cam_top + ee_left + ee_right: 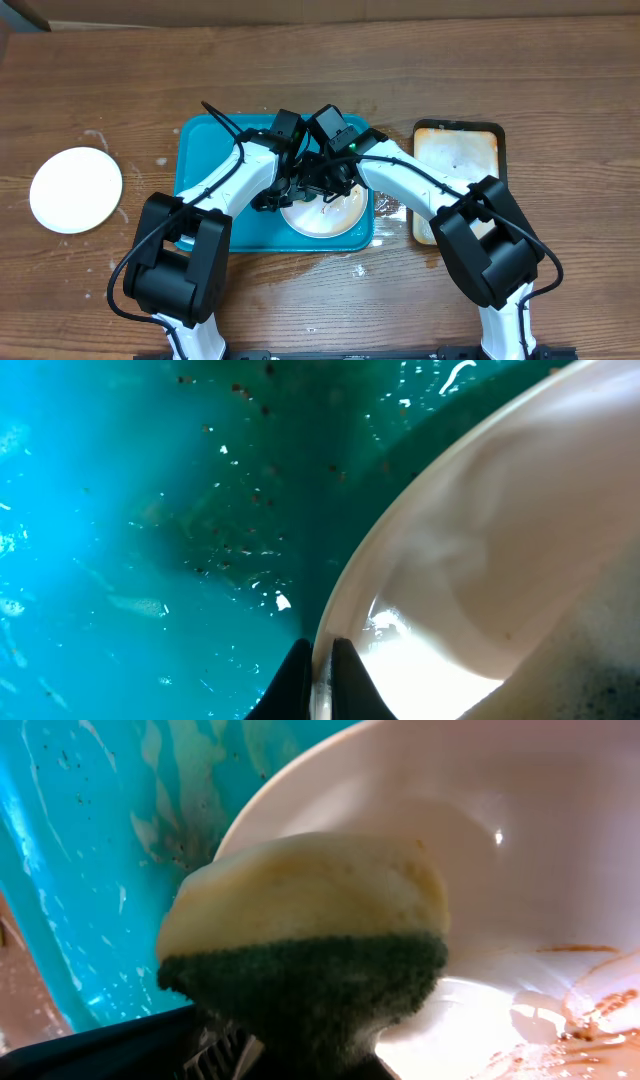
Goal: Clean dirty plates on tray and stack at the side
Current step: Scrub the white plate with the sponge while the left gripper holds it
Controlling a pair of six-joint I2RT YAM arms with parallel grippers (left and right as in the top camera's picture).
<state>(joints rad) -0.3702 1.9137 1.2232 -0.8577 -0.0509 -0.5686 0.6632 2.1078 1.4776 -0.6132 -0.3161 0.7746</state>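
Smeared plate [480, 580] held on the tray [120, 510].
Rim pinched by the left claw [320, 665]; sponge [300, 920] clamped in the right claw [230, 1055].

no legible text, labels, brands, numbers or signs

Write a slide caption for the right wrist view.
Right gripper holds a yellow-and-green sponge at a brown-smeared white plate on the teal tray.

A plate [325, 222], with a sponge [300, 920] against it, lies in the tray's [205, 160] near right part. On the tabletop [400, 70], another plate [76, 190] lies well left of the tray and a smaller tray [458, 150] just right.
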